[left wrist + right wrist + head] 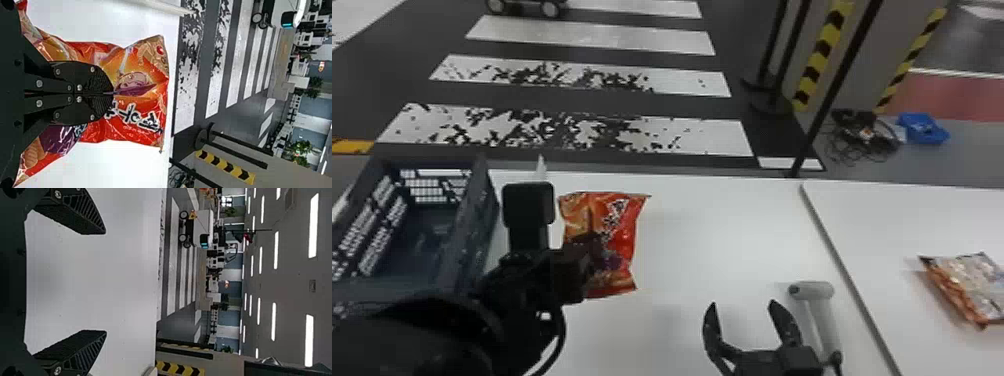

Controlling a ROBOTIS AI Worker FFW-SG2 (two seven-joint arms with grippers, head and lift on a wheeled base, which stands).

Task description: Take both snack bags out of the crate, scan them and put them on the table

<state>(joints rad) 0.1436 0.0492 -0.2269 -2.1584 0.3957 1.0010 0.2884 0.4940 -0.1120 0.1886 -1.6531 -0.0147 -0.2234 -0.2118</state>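
My left gripper (pixel 592 255) is over the red-orange snack bag (pixel 624 225), just right of the crate (pixel 492 210). In the left wrist view my left gripper (pixel 111 93) has its fingers pressed together, pinching a fold of the snack bag (pixel 147 105). My right gripper (pixel 744 320) stands open over the table, its fingers apart with nothing between them, and in the right wrist view the right gripper (pixel 105 282) is likewise spread. A second snack bag (pixel 967 285) lies at the far right. The grey scanner (pixel 819 310) is beside my right gripper.
The white table (pixel 722 225) has a seam running between the scanner and the second bag. A dark pole rises at its far edge. Beyond are the crosswalk floor, striped posts, a cable heap (pixel 864 132) and a blue bin (pixel 922 128).
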